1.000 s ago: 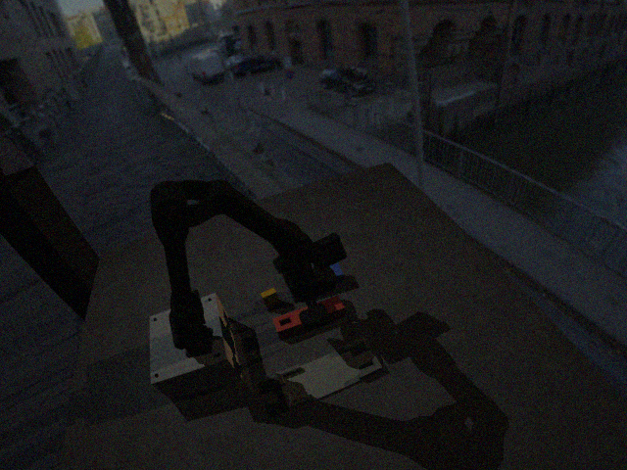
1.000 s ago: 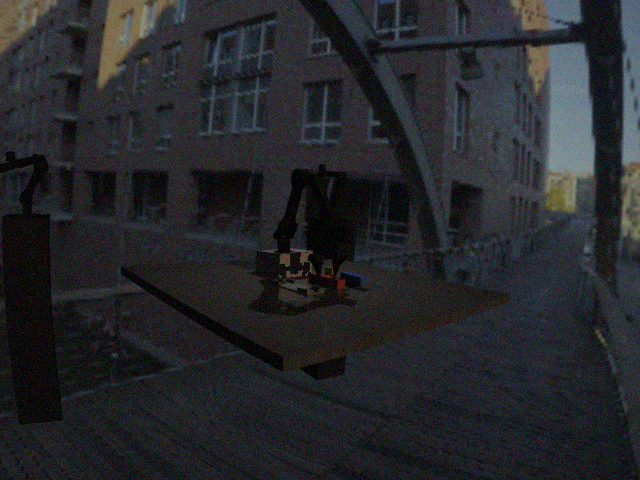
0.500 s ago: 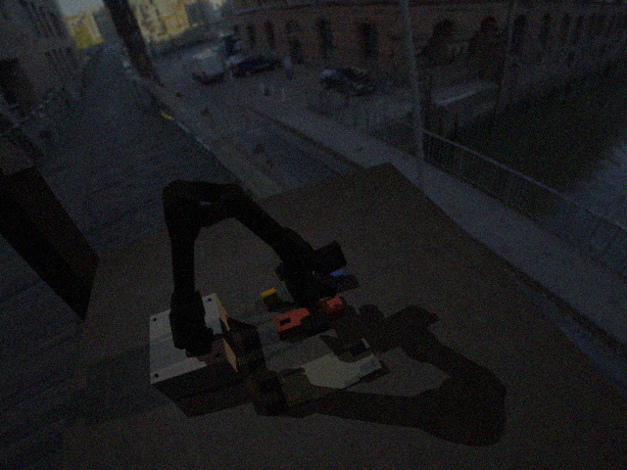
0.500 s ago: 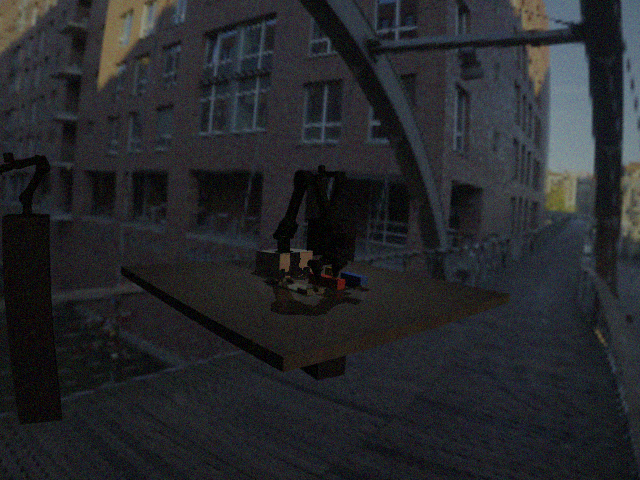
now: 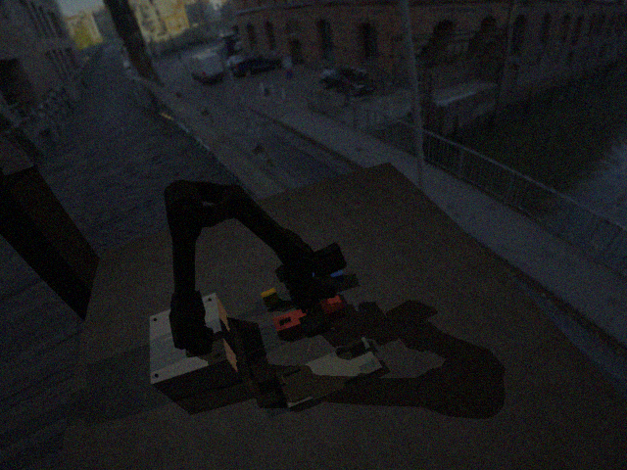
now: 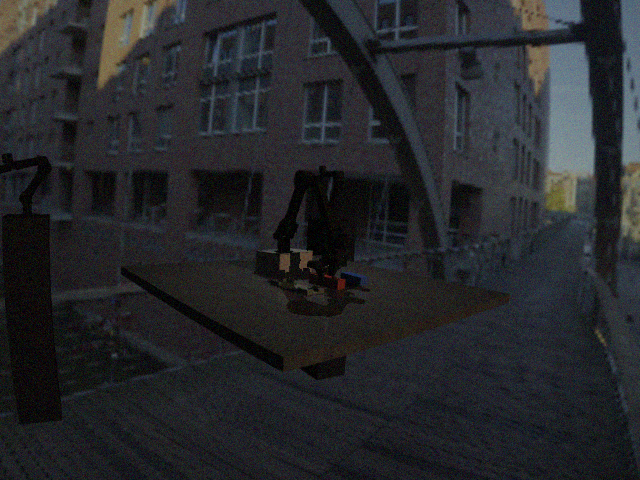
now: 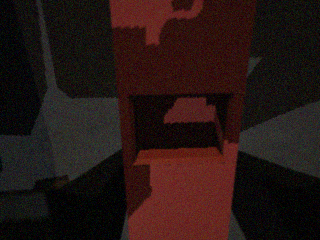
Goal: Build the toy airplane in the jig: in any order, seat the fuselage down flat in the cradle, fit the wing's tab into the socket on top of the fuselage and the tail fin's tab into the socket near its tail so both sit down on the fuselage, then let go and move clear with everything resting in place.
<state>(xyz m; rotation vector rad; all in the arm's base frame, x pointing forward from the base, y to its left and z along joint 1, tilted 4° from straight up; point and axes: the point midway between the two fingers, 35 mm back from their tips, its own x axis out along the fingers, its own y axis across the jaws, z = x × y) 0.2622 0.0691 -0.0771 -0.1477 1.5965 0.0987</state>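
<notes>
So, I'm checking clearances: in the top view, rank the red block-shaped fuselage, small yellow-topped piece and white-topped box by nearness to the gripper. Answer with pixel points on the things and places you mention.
1. Fuselage [image 5: 288, 321] [image 6: 339, 283] [image 7: 180, 200]: between the fingers.
2. Yellow-topped piece [image 5: 267, 292]: just left in view.
3. White-topped box [image 5: 165, 349] [image 6: 283, 262]: far left, under the arm.
</notes>
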